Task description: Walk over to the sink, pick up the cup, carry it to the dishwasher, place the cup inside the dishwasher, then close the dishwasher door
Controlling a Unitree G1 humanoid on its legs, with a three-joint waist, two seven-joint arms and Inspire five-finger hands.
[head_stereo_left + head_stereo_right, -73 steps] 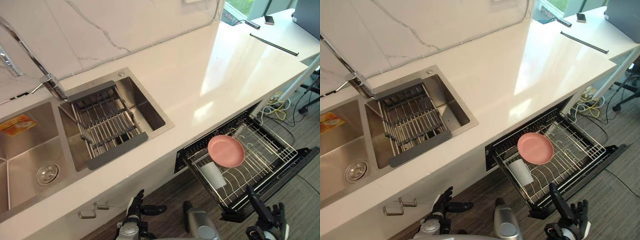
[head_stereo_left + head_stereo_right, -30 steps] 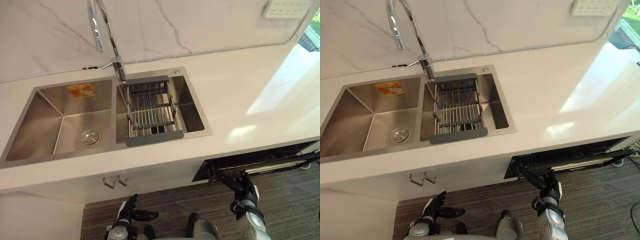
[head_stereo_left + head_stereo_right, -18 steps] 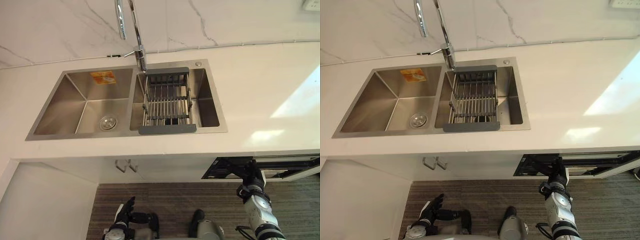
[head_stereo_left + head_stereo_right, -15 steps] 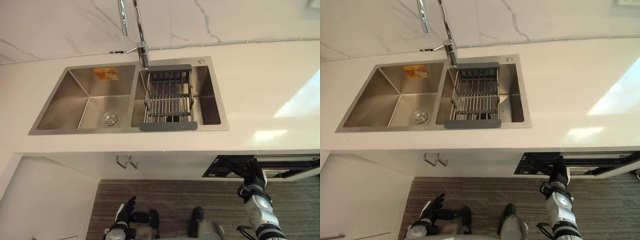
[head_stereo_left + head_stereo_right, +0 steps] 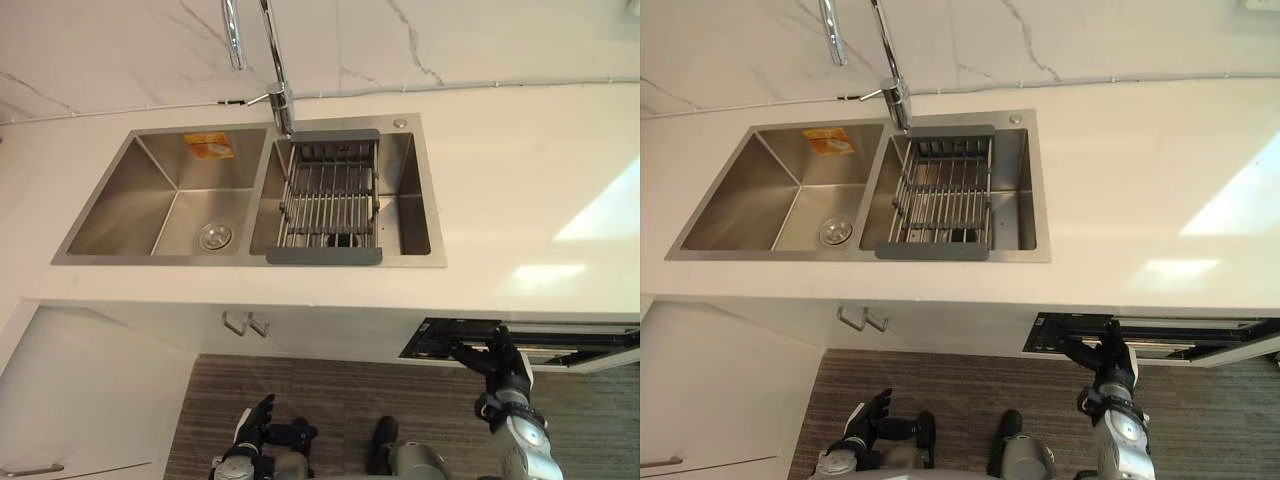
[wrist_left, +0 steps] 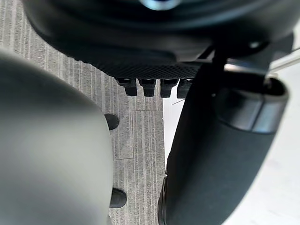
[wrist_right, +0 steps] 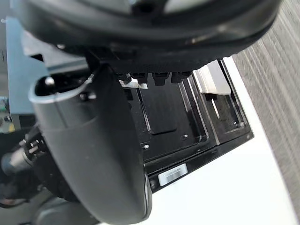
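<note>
Left eye view is showing the right hand [image 5: 508,372] hovering at the front edge of the dishwasher [image 5: 440,338], fingers straight and slightly spread. The dishwasher is sitting under the counter's [image 5: 520,200] right end. The left hand [image 5: 250,430] is hanging low over the floor [image 5: 330,400], fingers straight, thumb out. A rack [image 5: 325,257] is lying across the sink [image 5: 120,205]; I cannot tell where the cup is.

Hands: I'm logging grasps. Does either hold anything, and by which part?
Nothing is held. The left hand is open above the floor; the right hand is open beside the dishwasher.
</note>
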